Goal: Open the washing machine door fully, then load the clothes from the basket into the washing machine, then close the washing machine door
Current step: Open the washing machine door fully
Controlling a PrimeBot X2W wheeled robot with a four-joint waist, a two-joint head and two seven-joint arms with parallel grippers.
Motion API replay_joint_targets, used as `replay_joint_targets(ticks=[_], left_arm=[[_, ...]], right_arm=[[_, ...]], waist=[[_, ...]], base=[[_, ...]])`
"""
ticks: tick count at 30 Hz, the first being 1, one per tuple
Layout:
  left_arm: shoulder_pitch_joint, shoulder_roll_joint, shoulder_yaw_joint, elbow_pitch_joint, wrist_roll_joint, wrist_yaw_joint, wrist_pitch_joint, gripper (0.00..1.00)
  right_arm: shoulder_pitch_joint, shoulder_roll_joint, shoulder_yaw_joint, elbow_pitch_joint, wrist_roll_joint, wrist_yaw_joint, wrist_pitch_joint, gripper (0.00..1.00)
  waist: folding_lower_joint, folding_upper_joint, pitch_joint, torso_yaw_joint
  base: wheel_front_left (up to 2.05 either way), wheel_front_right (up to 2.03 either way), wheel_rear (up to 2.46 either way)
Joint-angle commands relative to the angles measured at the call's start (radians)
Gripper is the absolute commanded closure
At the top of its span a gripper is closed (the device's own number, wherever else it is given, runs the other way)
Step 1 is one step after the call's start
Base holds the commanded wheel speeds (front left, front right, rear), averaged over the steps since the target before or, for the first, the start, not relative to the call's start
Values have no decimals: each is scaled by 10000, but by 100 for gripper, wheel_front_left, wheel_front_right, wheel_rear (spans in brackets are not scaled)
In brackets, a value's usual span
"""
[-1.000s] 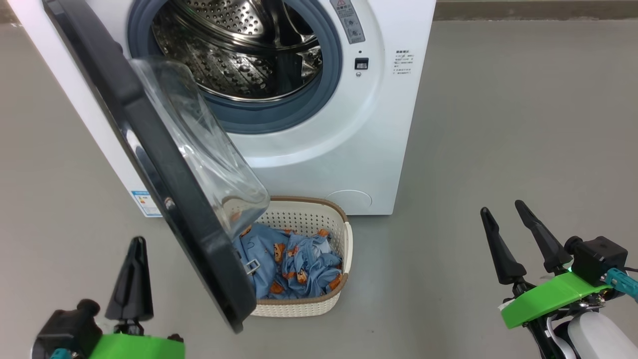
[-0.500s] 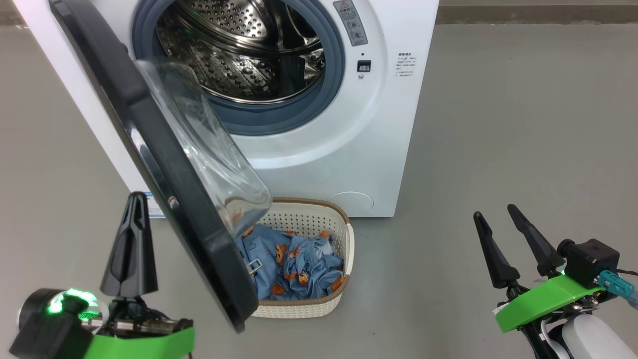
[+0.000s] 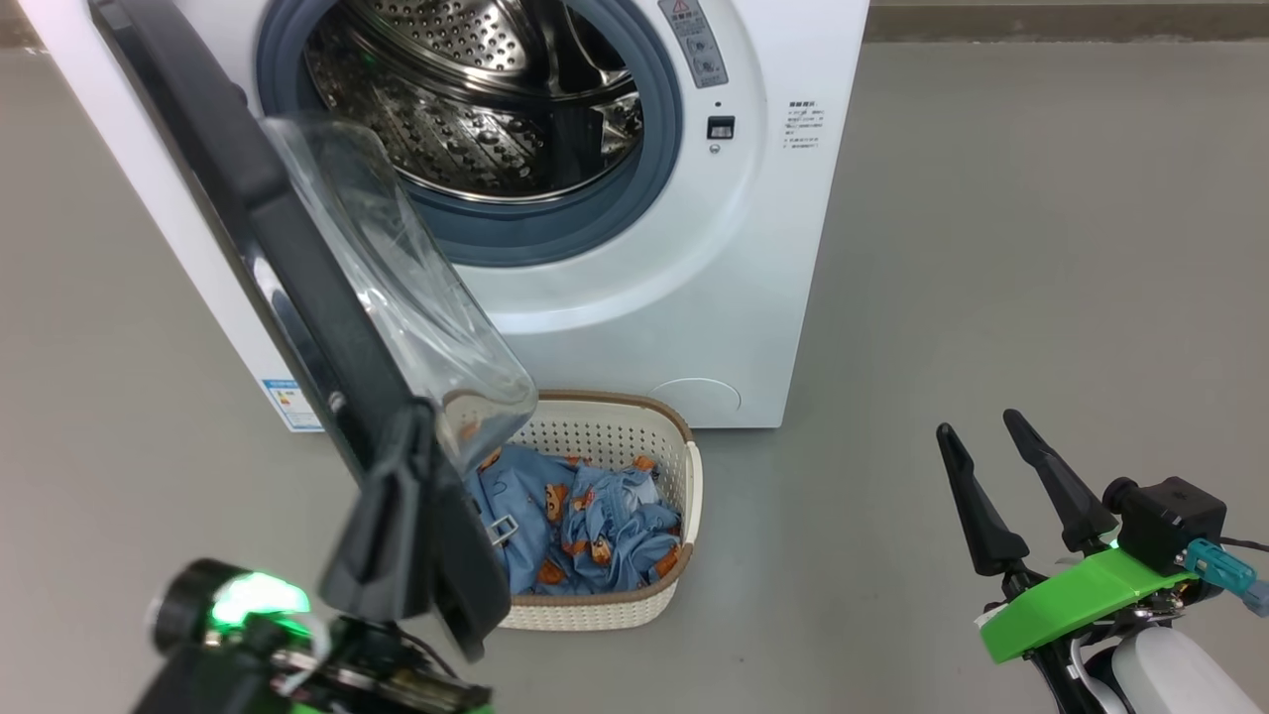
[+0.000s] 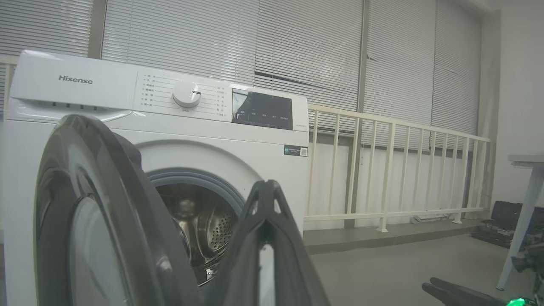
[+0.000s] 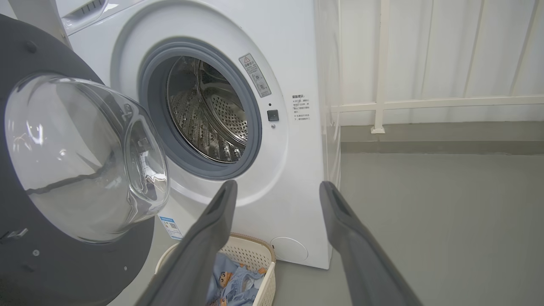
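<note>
The white washing machine (image 3: 694, 297) stands ahead with its steel drum (image 3: 466, 99) exposed. The washing machine door (image 3: 248, 198) hangs part open, its black rim edge-on toward me and its glass bowl (image 3: 397, 288) bulging over the basket (image 3: 687, 496). The cream basket sits on the floor before the machine, holding the blue bear-print clothes (image 3: 585, 526). My left gripper (image 3: 408, 421) is shut and empty, its tip clear of the door. In the left wrist view the shut left gripper (image 4: 265, 185) rises just right of the door (image 4: 106, 204). My right gripper (image 3: 991, 441) stands open at lower right, away from everything; the same gripper (image 5: 278, 187) faces the machine.
Grey floor (image 3: 991, 248) spreads to the right of the machine. Behind it runs a white railing (image 4: 382, 170) under window blinds. A pale table leg (image 4: 525, 212) and a black case (image 4: 505, 216) stand at the far right.
My left gripper has swung right, from the floor left of the door to near the door's lower rim. The right gripper has drifted slightly left; the door and basket stand as before.
</note>
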Motion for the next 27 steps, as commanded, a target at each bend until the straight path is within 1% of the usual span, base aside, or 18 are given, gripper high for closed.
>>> replay_joint_targets(ticks=[1, 7, 13, 20, 27], left_arm=[[-117, 109, 114, -137, -28, -34, 117, 100], [-109, 144, -444, 614, -354, -49, 390, 100], [-205, 214, -504, 1562, -671, -51, 795, 100], [-302, 153, -702, 2430, -1006, -48, 1044, 100], [-524, 90, -682, 3150, -1184, 81, 1169, 100]], right_arm=[[-242, -79, 161, -193, 84, 54, -93, 0], [-315, -15, 137, -186, 117, 54, -93, 0], [-316, 63, 140, -143, 142, 54, -93, 0], [-323, 97, 151, -113, 175, 54, -93, 0], [-353, 119, 160, -69, 203, 54, -93, 0]], waist=[[0, -1, 25, -14], [0, -1, 124, -68], [0, -1, 98, -177], [0, -1, 117, -320], [0, -1, 128, -378]], base=[[0, 0, 0], [0, 0, 0], [0, 0, 0], [0, 0, 0], [0, 0, 0]])
